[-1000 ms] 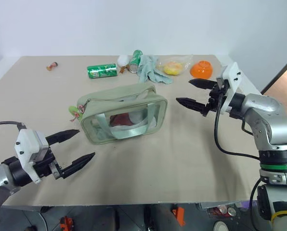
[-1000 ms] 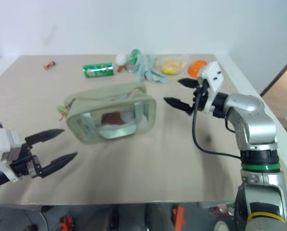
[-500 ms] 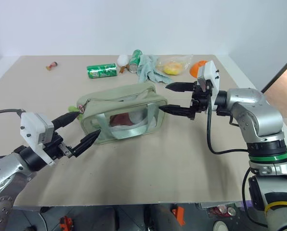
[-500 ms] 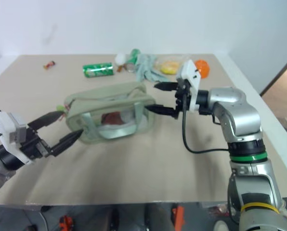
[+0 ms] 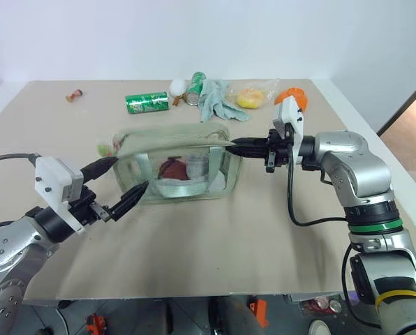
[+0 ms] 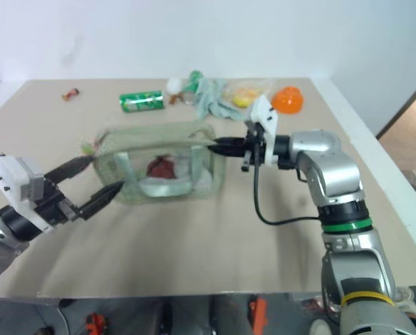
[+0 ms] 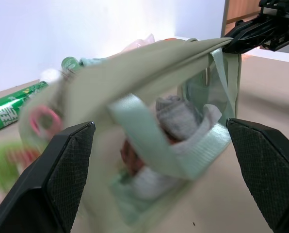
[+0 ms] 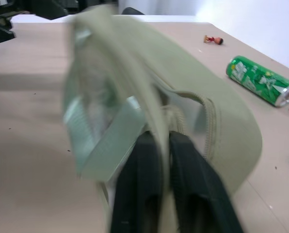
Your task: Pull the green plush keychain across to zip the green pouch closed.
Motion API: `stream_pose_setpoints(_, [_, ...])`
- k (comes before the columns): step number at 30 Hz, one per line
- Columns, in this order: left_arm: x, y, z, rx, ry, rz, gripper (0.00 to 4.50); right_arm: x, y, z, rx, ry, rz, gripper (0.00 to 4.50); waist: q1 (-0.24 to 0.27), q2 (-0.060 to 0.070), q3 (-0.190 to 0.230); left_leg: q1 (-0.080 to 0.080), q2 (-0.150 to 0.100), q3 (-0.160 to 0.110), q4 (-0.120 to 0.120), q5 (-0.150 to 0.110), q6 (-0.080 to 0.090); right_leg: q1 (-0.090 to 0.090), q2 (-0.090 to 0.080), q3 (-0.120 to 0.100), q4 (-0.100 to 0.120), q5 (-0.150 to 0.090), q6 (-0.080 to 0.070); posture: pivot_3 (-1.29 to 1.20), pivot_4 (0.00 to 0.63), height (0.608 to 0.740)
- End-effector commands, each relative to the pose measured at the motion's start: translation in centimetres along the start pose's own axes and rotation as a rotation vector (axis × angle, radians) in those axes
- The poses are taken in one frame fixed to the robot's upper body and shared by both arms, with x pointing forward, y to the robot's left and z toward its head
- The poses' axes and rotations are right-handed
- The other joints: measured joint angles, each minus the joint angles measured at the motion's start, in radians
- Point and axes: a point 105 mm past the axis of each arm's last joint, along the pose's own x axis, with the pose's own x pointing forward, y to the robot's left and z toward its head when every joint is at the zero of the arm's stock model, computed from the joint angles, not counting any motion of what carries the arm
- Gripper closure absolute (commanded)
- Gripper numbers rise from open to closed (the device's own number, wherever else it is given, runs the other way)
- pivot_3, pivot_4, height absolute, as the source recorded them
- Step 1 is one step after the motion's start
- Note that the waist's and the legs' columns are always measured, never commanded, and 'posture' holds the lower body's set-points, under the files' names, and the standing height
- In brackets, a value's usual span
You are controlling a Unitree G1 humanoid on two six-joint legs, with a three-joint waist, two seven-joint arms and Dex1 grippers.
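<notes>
The right gripper [image 5: 237, 145] is pinched tight on the green pouch [image 5: 180, 167] mid-table, the left gripper [image 5: 123, 183] gapes by its other end, near the green plush keychain [image 5: 106, 149].

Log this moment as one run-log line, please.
right jaws: shut on pale olive-green fabric pouch top edge, right end | left jaws: open, at pouch's left end | small bright-green fuzzy keychain: left end, ungrasped | zip: not yet pulled

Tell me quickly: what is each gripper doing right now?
Left gripper: open, holding nothing, beside the green pouch.
Right gripper: shut on the green pouch's top edge.
</notes>
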Motion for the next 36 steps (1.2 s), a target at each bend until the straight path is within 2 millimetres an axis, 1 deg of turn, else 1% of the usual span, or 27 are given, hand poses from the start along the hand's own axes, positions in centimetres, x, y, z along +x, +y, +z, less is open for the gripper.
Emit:
stream_pose_setpoints(1, [0.2,-0.4,0.8,0.03,-0.022,-0.013,0.0,0.1,0.0,0.7,-0.07,-0.009,0.012,4.44,0.0,0.0,0.0,0.0,0.0,0.0,0.0,0.0,0.0,0.0,0.0,0.0,0.0,0.0,0.0,0.0,0.15,0.74])
stream_pose_setpoints(3, [0.3,-0.4,0.8,0.03,-0.023,-0.013,0.0,0.1,0.0,0.8,-0.091,-0.01,0.018,4.44,0.0,0.0,0.0,0.0,0.0,0.0,0.0,0.0,0.0,0.0,0.0,0.0,0.0,0.0,0.0,0.0,0.15,0.74])
stream_pose_setpoints(9, [0.2,0.5,0.8,0.041,-0.02,0.002,0.0,-0.4,0.7,2.0,-0.208,-0.011,0.066,4.44,0.0,0.0,0.0,0.0,0.0,0.0,0.0,0.0,0.0,0.0,0.0,0.0,0.0,0.0,0.0,0.0,0.15,0.74])
stream_pose_setpoints(13, [0.3,1.0,1.2,0.05,-0.028,0.005,0.0,-1.5,1.6,2.8,-0.23,-0.011,0.085,4.44,0.0,0.0,0.0,-0.001,0.0,0.0,0.0,0.0,0.0,0.0,0.0,0.0,0.0,0.0,0.0,0.0,0.15,0.74])
stream_pose_setpoints(16, [0.2,1.1,1.7,0.053,-0.046,-0.001,0.0,-2.9,2.2,2.9,-0.226,0.013,0.064,4.44,0.001,0.0,0.0,-0.001,0.0,0.0,0.0,0.0,0.0,0.0,-0.001,-0.001,-0.001,0.0,0.0,0.0,0.15,0.74])
stream_pose_setpoints(20, [0.0,1.1,2.2,0.048,-0.053,-0.01,0.0,-4.6,2.8,2.5,-0.211,0.049,0.035,4.44,0.002,0.0,0.0,-0.001,-0.001,0.0,0.0,0.0,-0.001,0.0,-0.002,-0.001,-0.001,0.0,0.0,0.0,0.15,0.74])
stream_pose_setpoints(23, [0.0,1.2,1.8,0.044,-0.034,-0.02,0.0,-5.7,3.5,1.9,-0.2,0.07,0.042,4.44,0.002,-0.001,0.0,-0.001,-0.001,0.0,0.0,0.0,-0.001,0.0,-0.001,-0.001,-0.001,0.0,0.001,0.0,0.15,0.74])
stream_pose_setpoints(26, [0.2,1.1,1.6,0.047,-0.021,-0.043,0.0,-6.6,3.5,1.3,-0.205,0.09,0.039,4.44,0.001,-0.001,0.0,0.0,0.0,0.0,0.0,0.0,-0.001,0.001,-0.001,0.0,-0.001,0.0,0.0,0.0,0.15,0.74])
stream_pose_setpoints(29, [0.5,0.9,1.6,0.04,-0.024,-0.065,0.0,-7.3,3.1,0.8,-0.219,0.103,0.027,4.44,0.001,0.0,0.001,0.0,0.0,0.0,0.0,0.0,-0.001,0.001,0.0,0.0,-0.001,0.0,0.0,0.0,0.15,0.74])
stream_pose_setpoints(31, [0.8,0.8,1.5,0.033,-0.024,-0.075,0.0,-7.6,2.6,0.1,-0.229,0.114,0.012,4.44,0.001,-0.001,0.001,0.0,0.0,0.0,0.001,0.0,-0.001,0.001,0.0,0.0,-0.001,0.0,0.0,0.0,0.15,0.74])
stream_pose_setpoints(33, [1.0,0.7,1.4,0.025,-0.023,-0.084,0.0,-7.4,2.2,-0.5,-0.265,0.12,0.0,4.44,0.001,-0.001,0.001,0.0,0.0,0.0,0.001,0.0,-0.001,0.001,0.0,0.0,-0.001,0.0,0.001,0.0,0.15,0.74])
stream_pose_setpoints(36, [1.1,0.5,1.3,0.02,-0.021,-0.098,0.0,-7.2,1.7,-0.7,-0.269,0.118,-0.008,4.44,0.001,-0.001,0.001,0.0,0.0,0.001,0.002,0.0,-0.001,0.001,0.0,0.0,-0.001,0.0,0.001,0.0,0.15,0.74])
